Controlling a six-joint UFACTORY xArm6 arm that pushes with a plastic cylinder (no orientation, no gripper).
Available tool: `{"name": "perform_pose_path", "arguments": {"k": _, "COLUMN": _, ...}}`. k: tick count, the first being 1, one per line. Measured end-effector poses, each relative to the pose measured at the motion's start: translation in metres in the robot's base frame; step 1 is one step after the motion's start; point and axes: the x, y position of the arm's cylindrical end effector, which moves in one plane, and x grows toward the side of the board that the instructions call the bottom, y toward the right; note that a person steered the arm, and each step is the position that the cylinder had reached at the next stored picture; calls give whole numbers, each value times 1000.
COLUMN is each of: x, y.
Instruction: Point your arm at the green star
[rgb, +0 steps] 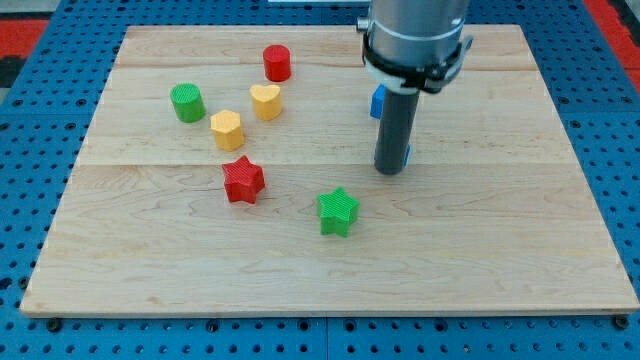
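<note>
The green star (338, 211) lies on the wooden board (500, 250) a little below its middle. My tip (390, 171) rests on the board up and to the right of the star, about a block's width away from it. The arm's grey body (415, 40) rises above it at the view's top. Blue blocks (377, 101) sit behind the rod, mostly hidden; their shapes cannot be made out.
A red star (243, 180) lies left of the green star. Above it are a yellow hexagon (227, 130), a yellow heart (266, 101), a green cylinder (187, 102) and a red cylinder (277, 63). A blue pegboard (40, 120) surrounds the board.
</note>
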Motion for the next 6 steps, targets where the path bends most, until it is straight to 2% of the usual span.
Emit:
{"name": "perform_pose_path", "arguments": {"k": 1, "x": -30, "y": 9}}
{"name": "perform_pose_path", "arguments": {"k": 2, "x": -19, "y": 7}}
{"name": "perform_pose_path", "arguments": {"k": 3, "x": 46, "y": 18}}
{"name": "perform_pose_path", "arguments": {"k": 4, "x": 132, "y": 76}}
{"name": "perform_pose_path", "arguments": {"k": 5, "x": 166, "y": -41}}
{"name": "perform_pose_path", "arguments": {"k": 6, "x": 109, "y": -62}}
